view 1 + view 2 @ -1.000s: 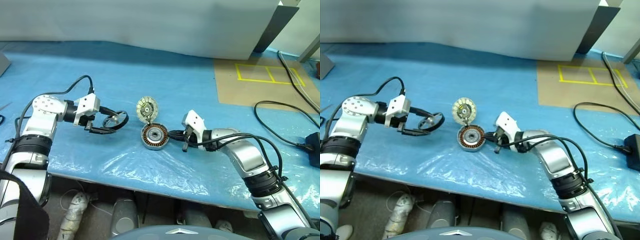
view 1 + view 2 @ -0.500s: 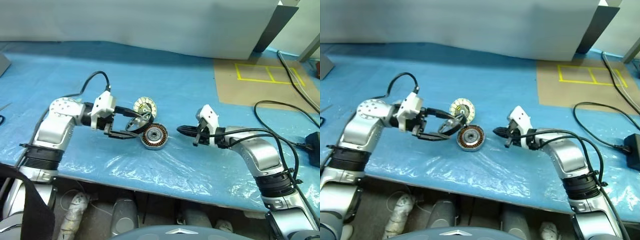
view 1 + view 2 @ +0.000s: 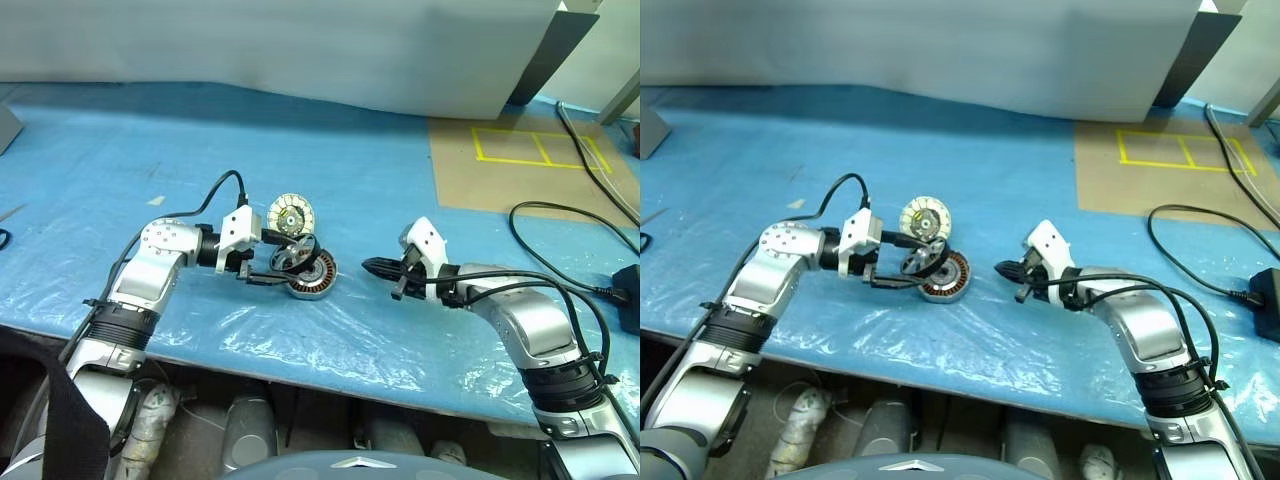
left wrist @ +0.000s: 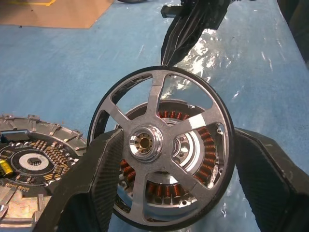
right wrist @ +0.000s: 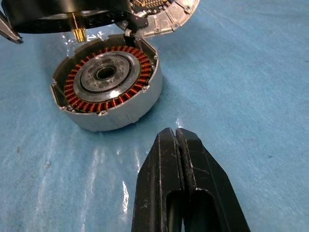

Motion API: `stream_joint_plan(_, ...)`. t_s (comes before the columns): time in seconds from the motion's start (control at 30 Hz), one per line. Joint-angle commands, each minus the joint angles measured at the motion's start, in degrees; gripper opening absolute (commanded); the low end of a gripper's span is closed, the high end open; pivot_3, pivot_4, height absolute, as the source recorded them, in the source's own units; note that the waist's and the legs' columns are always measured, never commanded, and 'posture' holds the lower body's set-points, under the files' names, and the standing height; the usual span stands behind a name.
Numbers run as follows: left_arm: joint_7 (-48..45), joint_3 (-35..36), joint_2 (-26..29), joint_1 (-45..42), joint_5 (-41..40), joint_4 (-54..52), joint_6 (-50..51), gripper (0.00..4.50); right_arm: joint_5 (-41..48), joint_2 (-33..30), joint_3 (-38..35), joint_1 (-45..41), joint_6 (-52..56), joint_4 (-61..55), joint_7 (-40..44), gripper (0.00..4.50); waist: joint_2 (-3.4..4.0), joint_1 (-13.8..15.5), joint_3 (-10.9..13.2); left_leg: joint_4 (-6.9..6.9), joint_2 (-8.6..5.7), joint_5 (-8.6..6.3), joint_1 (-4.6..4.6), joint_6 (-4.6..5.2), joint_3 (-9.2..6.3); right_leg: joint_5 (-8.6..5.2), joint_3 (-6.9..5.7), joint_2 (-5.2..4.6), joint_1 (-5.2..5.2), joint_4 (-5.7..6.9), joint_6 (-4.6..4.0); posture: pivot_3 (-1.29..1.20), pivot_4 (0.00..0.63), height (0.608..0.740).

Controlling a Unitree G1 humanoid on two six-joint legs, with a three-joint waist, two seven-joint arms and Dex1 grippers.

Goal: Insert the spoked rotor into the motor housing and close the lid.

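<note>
In the left wrist view, the spoked rotor [image 4: 159, 154] covers most of the motor housing [image 4: 193, 145] behind it. The lid [image 4: 34, 169] is cut off by the frame edge. In the right wrist view, the rotor is cropped at the frame edge.

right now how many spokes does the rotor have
6, all on the spoked rotor clamped in the left gripper: they fan from its brass hub to the dark rim, one hidden behind a finger, copper windings of the motor housing behind.

Spoked rotor [image 4: 161, 150] blocks housing [image 5: 107, 87] top; right flank seemingly free.
</note>
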Motion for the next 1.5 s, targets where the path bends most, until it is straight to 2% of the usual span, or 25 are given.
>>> stream_joint_plan(0.03, 1.2, 0.01, -0.6, 0.26, 0.56, -0.17, -2.33, 3.14, 0.35, -0.46, -0.11, 0.24, -0.62, -3.25, -0.26, 0.0, 0.0, 0.0, 0.0, 0.0, 0.0, 0.0, 0.0, 0.0, 0.0, 0.0, 0.0, 0.0, 0.0, 0.0, 0.0, 0.0, 0.15, 0.74)
stream_joint_plan(0.33, 1.0, -1.23, -1.25, 2.33, 1.15, -0.96, -3.97, 3.14, 0.02, -0.69, 0.24, 0.2, -0.79, -2.47, -0.6, 0.0, 0.0, -0.05, 0.0, 0.0, 0.0, 0.0, 0.01, 0.0, 0.0, 0.0, 0.01, 0.0, 0.0, 0.01, 0.0, 0.0, 0.15, 0.74)
stream_joint_plan(0.67, 4.31, -1.16, -3.01, 0.64, 2.33, 1.0, -5.95, 3.14, -0.98, -1.1, 1.44, 0.01, -1.52, -2.05, -0.69, 0.0, 0.0, -0.03, 0.0, 0.01, -0.01, 0.0, 0.01, 0.0, 0.0, 0.01, 0.02, 0.0, 0.0, 0.01, 0.01, 0.0, 0.15, 0.74)
stream_joint_plan(1.27, 2.76, -2.28, -2.18, -0.17, 4.35, 4.17, -10.46, 3.14, -1.18, -0.77, 1.04, -0.21, -2.18, -0.86, -0.93, 0.0, 0.0, -0.05, 0.0, 0.02, -0.01, 0.0, 0.02, 0.0, 0.0, 0.01, 0.02, 0.0, 0.0, 0.03, 0.02, 0.0, 0.15, 0.74)
stream_joint_plan(1.33, 3.34, -2.24, -2.38, -0.55, 4.76, 4.88, -10.43, 3.86, -1.64, -0.59, 1.23, -0.24, -2.56, -0.46, -1.28, 0.0, 0.0, -0.04, 0.0, 0.02, 0.0, 0.0, 0.02, 0.0, 0.0, 0.01, 0.02, 0.0, 0.0, 0.03, 0.02, 0.0, 0.15, 0.74)
stream_joint_plan(1.4, 5.73, -1.85, -3.24, -0.97, 5.9, 5.81, -12.44, 4.4, -1.51, -0.33, 1.24, -0.19, -2.61, -0.34, -1.43, 0.0, 0.0, -0.04, 0.0, 0.03, -0.01, 0.0, 0.02, 0.0, 0.0, 0.01, 0.02, 0.0, 0.0, 0.03, 0.02, 0.0, 0.15, 0.74)
stream_joint_plan(1.5, 5.93, -1.85, -3.91, -0.98, 5.46, 5.55, -12.61, 4.4, -1.38, -0.09, 1.39, 0.01, -2.53, -0.57, -1.73, 0.0, 0.0, -0.01, 0.0, 0.04, -0.01, 0.0, 0.01, 0.0, 0.0, 0.01, 0.03, -0.01, 0.0, 0.03, 0.02, 0.0, 0.15, 0.74)
